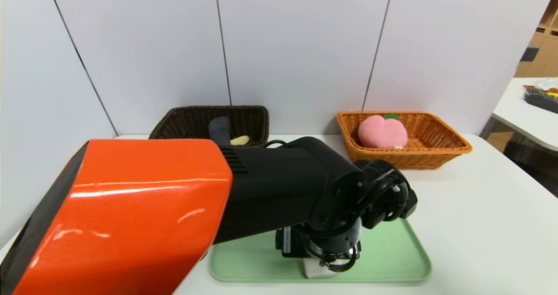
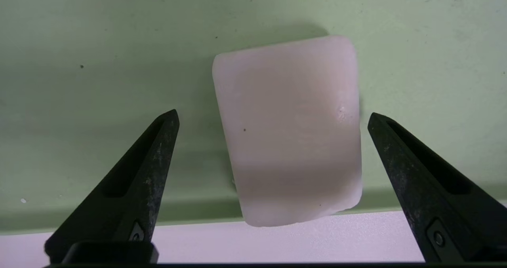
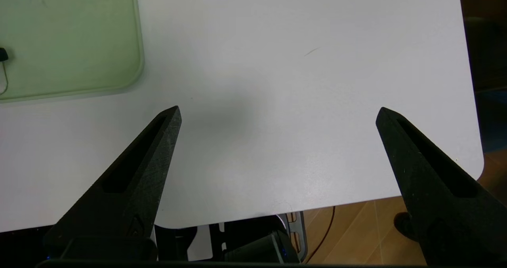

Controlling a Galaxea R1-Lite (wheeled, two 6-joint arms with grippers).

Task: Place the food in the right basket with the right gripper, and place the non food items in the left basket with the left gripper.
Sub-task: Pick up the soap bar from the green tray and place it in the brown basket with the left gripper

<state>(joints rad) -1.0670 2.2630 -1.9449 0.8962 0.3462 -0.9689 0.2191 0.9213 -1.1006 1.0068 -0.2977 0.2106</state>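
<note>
Left pincer [image 2: 273, 117] agape, astride white bar [image 2: 289, 129] on green tray [image 2: 99, 42]

White table [image 1: 479, 225] carrying one tray and two baskets.

A pale green tray [image 1: 392, 260] lies at the near edge of the table, with a white bar [image 2: 289, 129] resting on it at its near rim. At the far edge, against the wall, stand a dark brown basket [image 1: 174, 123] on the left and an orange-tan basket [image 1: 440, 149] on the right (well apart from each other). Bare tabletop [image 3: 277, 121] extends right of the tray.
</note>
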